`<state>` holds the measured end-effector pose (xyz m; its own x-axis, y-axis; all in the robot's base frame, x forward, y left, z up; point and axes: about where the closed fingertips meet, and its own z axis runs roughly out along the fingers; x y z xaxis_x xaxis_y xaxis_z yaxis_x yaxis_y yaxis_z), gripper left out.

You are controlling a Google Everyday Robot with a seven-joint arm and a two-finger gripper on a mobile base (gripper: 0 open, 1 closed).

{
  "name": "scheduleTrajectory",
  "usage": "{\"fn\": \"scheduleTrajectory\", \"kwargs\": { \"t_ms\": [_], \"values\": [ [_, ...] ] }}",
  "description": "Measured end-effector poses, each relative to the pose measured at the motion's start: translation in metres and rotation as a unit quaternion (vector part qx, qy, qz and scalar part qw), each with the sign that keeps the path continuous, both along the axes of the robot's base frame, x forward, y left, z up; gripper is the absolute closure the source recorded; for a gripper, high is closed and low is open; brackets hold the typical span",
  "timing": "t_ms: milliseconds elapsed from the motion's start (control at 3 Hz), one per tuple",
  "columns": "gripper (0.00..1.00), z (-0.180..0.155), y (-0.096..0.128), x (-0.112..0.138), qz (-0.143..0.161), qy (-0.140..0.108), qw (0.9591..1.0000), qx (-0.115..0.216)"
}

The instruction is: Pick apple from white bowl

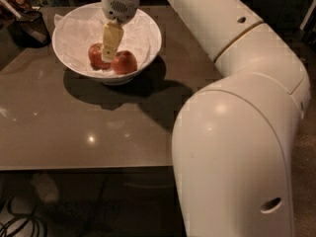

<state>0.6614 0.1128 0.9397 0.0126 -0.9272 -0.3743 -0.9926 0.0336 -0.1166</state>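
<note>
Reaching across the table into the white bowl, with the gripper low between two apples.

The big white arm (pixel 237 132) fills the right side and bends over the far edge, probably so that the wrist can hang straight above the bowl. The brown table (pixel 74 132) has bare room in front and to the right, and a dark basket (pixel 29 26) sits apart at the far left. The white bowl (pixel 150 43) stands at the far left part, lined with crumpled paper (pixel 74 33). The apple (pixel 126 62) lies at the bottom, right of centre, just beside a darker red apple (pixel 95 55). The gripper (pixel 108 53) hangs inside the rim over the gap between them. I cannot tell whether it is spread or closed. The sloping walls seem to leave a clear way out only upward.
</note>
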Motion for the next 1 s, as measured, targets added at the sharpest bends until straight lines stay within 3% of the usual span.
{"fn": "scheduleTrajectory", "kwargs": {
  "t_ms": [333,1000],
  "values": [
    [0.25,-0.013,0.002,0.002,-0.001,0.014,0.9999,-0.007],
    [0.28,-0.046,-0.011,0.015,-0.032,0.047,0.9982,-0.023]
  ]
}}
